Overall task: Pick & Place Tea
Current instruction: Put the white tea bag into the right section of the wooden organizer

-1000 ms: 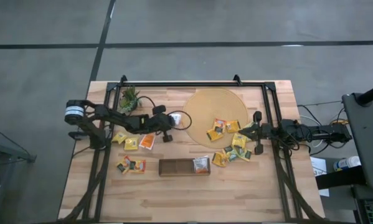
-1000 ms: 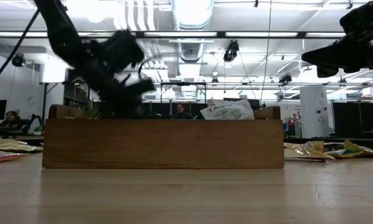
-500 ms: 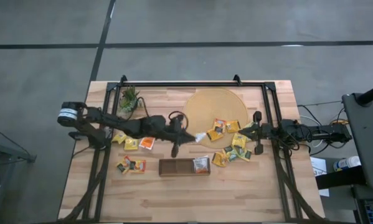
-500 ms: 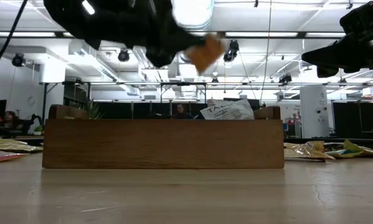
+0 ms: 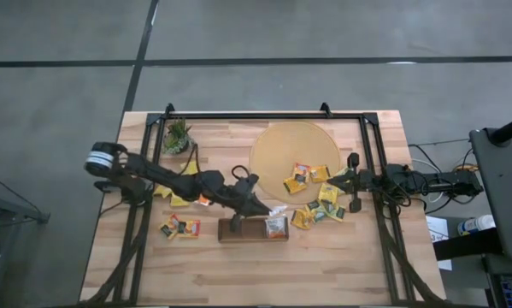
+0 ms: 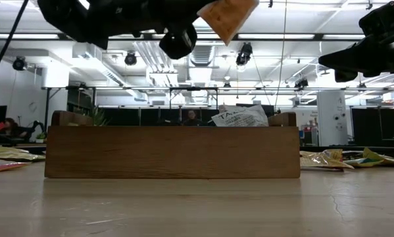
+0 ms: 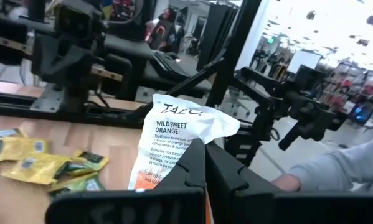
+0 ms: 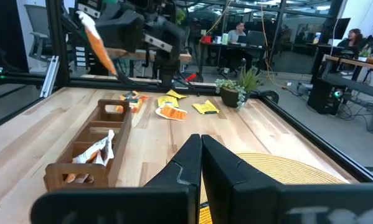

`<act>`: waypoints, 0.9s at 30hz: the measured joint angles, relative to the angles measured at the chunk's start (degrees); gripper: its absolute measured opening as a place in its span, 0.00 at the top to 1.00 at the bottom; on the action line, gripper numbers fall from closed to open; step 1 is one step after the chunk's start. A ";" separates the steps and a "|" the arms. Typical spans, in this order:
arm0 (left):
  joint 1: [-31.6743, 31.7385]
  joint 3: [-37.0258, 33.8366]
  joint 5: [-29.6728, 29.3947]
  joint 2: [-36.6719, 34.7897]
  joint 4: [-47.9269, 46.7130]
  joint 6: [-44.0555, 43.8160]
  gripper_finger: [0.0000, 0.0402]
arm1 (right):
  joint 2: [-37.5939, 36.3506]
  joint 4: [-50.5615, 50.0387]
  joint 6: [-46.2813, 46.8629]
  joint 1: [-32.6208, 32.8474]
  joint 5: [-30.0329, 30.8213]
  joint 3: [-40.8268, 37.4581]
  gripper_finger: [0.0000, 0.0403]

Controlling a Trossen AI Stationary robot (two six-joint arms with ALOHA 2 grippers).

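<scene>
Above the tray [image 5: 238, 231], left pincer [image 5: 257, 208] clamping orange-and-white sachet [image 7: 174, 146]

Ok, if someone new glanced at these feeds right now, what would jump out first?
Probably the left gripper hanging above the brown tray with an orange-and-white tea sachet pinched in its shut fingers. Next, the yellow sachets strewn over the round mat and the table near the waiting right gripper.

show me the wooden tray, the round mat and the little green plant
wooden tray [image 6: 172, 152], low view, its front wall.
round mat [image 5: 281, 145], high view, bare part.
green plant [image 5: 177, 135], high view, its leaves.
</scene>
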 joint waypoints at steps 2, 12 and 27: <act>-0.40 0.00 0.10 1.53 1.64 -1.04 1.00 | 0.00 0.01 0.00 -0.01 0.01 0.00 0.98; -2.38 0.09 0.18 12.22 20.70 -10.12 1.00 | 0.00 -0.02 0.00 0.01 0.00 0.00 0.98; -3.21 10.08 -0.68 26.87 19.68 -18.29 1.00 | 0.00 0.00 0.00 0.01 0.02 0.00 0.98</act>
